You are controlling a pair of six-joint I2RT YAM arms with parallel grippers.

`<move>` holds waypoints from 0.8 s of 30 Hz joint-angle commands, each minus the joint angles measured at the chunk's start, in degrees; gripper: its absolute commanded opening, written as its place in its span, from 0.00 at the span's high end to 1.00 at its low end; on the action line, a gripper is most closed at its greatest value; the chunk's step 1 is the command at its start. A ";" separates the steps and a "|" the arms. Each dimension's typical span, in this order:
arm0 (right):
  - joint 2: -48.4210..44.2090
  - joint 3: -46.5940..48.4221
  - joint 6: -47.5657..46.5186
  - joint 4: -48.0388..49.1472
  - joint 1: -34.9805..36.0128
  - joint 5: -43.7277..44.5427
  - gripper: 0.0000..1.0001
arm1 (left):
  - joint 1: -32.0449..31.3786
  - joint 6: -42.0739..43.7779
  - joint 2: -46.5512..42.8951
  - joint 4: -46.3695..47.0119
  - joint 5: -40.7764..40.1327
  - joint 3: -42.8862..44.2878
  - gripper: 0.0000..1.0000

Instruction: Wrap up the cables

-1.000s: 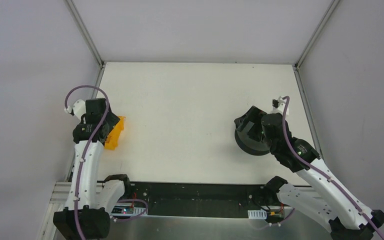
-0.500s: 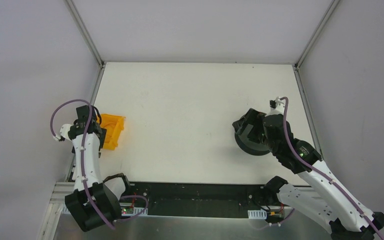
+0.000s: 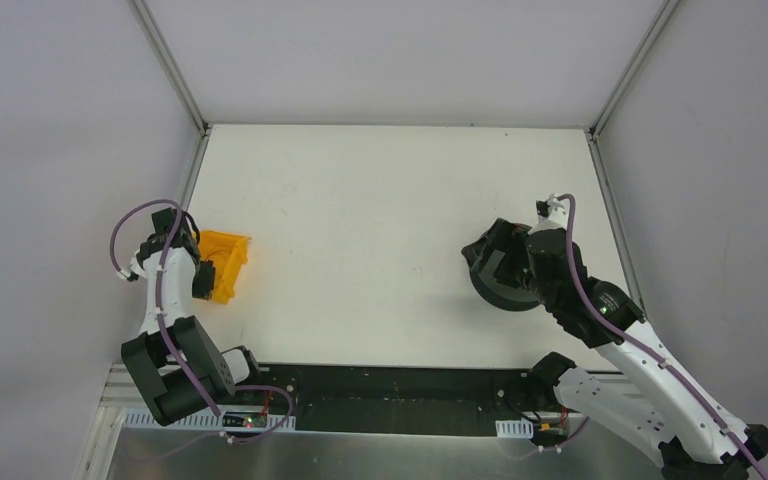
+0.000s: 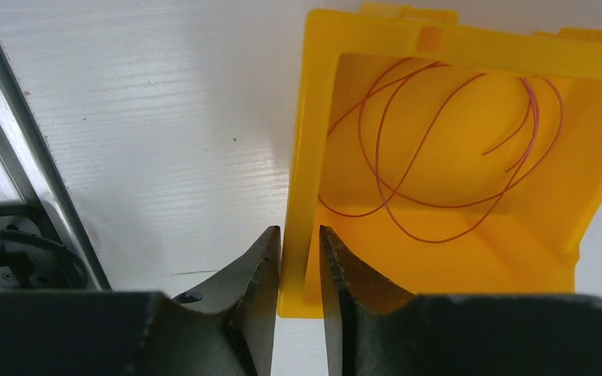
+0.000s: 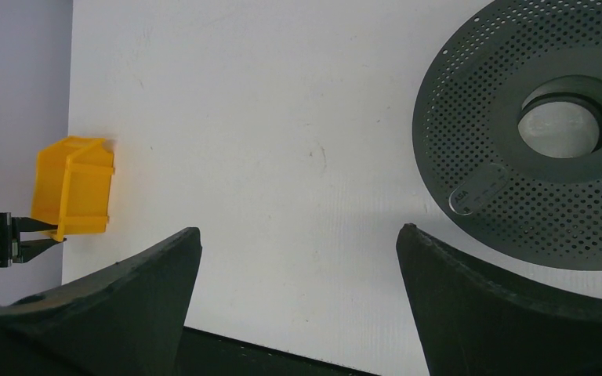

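Observation:
The cable (image 4: 407,168), a hair-thin reddish-brown wire, lies in loose loops inside a yellow bin (image 4: 302,157) at the table's left edge (image 3: 228,258). My left gripper (image 4: 299,235) straddles the bin's near-left wall, one finger outside and one inside, both pressed against it. It reaches the bin from the left (image 3: 203,280). A dark grey perforated spool (image 5: 517,180) lies flat on the right side of the table (image 3: 500,298). My right gripper (image 5: 298,229) hovers over the spool's left part (image 3: 490,260), open wide and holding nothing.
An aluminium rail (image 4: 16,157) runs along the table's left edge, right beside the bin. The white table (image 3: 380,210) stretches between bin and spool. Grey enclosure walls stand on three sides.
My left arm came down, shifting slightly toward the near side, and its jaws closed onto the bin's wall. The right gripper barely moved over the spool.

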 commanded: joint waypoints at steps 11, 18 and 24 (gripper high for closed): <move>0.86 1.41 1.31 1.16 -0.27 -2.52 0.01 | 0.33 11.96 -0.59 2.15 4.03 4.25 1.00; 0.83 1.29 1.69 2.45 -0.28 -3.81 0.01 | -3.49 26.06 -1.52 7.30 6.37 4.79 1.00; 0.91 1.08 1.48 3.26 -0.24 -5.34 0.01 | -3.61 39.58 0.54 8.48 9.46 7.22 1.00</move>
